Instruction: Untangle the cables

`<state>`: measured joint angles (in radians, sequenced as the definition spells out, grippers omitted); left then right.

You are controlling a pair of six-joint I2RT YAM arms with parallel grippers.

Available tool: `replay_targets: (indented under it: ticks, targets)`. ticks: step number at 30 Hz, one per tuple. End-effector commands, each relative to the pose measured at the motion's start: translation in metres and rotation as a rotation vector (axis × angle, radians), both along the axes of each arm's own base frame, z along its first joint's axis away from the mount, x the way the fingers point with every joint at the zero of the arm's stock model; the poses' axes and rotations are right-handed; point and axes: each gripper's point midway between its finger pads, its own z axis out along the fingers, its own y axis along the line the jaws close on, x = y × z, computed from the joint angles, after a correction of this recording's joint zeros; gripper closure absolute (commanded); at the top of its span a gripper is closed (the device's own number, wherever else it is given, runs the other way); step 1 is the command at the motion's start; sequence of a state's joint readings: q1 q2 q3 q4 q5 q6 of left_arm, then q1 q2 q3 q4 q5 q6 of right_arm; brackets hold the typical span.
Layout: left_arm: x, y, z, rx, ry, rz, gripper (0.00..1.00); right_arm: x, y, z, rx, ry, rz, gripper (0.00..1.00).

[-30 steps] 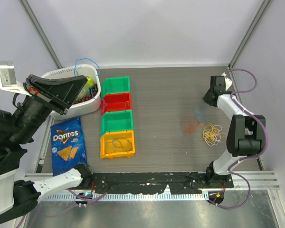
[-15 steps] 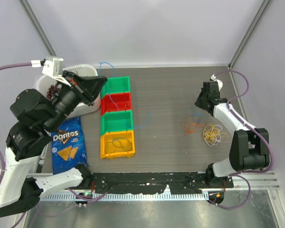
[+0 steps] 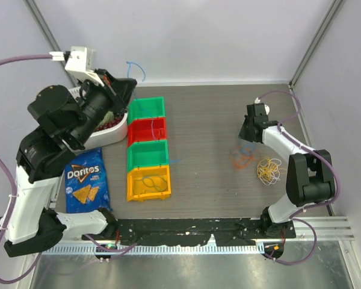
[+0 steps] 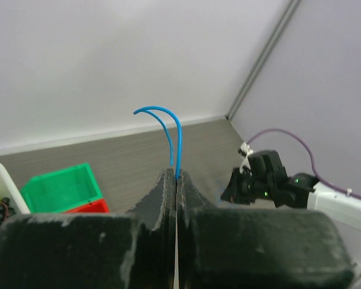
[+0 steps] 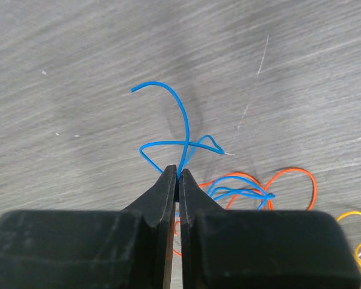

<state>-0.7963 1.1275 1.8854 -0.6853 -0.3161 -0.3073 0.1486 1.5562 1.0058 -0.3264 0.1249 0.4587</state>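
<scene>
My left gripper (image 3: 127, 84) is raised high above the bins and shut on a thin blue cable (image 4: 175, 139), whose loop (image 3: 135, 68) sticks out past the fingertips. My right gripper (image 3: 245, 133) is low over the table at the right and shut on another blue cable (image 5: 182, 129). That cable runs into a tangle with an orange cable (image 5: 292, 178) lying on the table (image 3: 239, 158). A yellow cable bundle (image 3: 269, 169) lies just right of the tangle.
A row of green, red, green and orange bins (image 3: 147, 148) stands left of centre; the orange one holds a cable. A white basket (image 3: 111, 131) with objects and a Doritos bag (image 3: 85, 179) are at the left.
My left arm has sunk a little and swung right, holding the blue cable well above the bins. My right gripper has moved left and down toward the orange and blue tangle.
</scene>
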Motion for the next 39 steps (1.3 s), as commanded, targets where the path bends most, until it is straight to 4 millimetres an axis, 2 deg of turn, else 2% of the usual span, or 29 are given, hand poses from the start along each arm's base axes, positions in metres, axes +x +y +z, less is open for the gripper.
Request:
replay_targets:
  ticks: [1, 4, 9, 16, 24, 34, 39]
  targets:
    - [-0.008, 0.042, 0.037, -0.011, -0.045, 0.132, 1.0, -0.002, 0.0, 0.006, -0.028, 0.063, 0.022, 0.91]
    - [-0.01, 0.046, 0.032, -0.049, -0.01, 0.147, 1.0, -0.006, -0.003, 0.01, -0.035, 0.099, 0.012, 0.92]
    - [-0.018, 0.041, 0.007, -0.088, 0.089, 0.114, 1.0, 0.002, 0.005, 0.032, 0.013, 0.091, 0.003, 0.94]
    - [-0.023, 0.027, -0.031, -0.085, 0.218, 0.064, 1.0, 0.026, 0.017, 0.091, 0.06, -0.006, 0.03, 0.99]
    - [-0.023, 0.011, -0.074, -0.043, 0.329, 0.028, 1.0, 0.022, 0.015, 0.091, 0.023, 0.03, 0.056, 0.99]
    - [-0.012, -0.004, -0.173, 0.125, 0.465, 0.026, 1.0, 0.026, 0.021, 0.096, 0.065, 0.003, 0.055, 0.99]
    - [-0.005, 0.007, -0.233, 0.269, 0.546, 0.111, 1.0, 0.028, 0.02, 0.089, 0.057, 0.014, 0.058, 0.99]
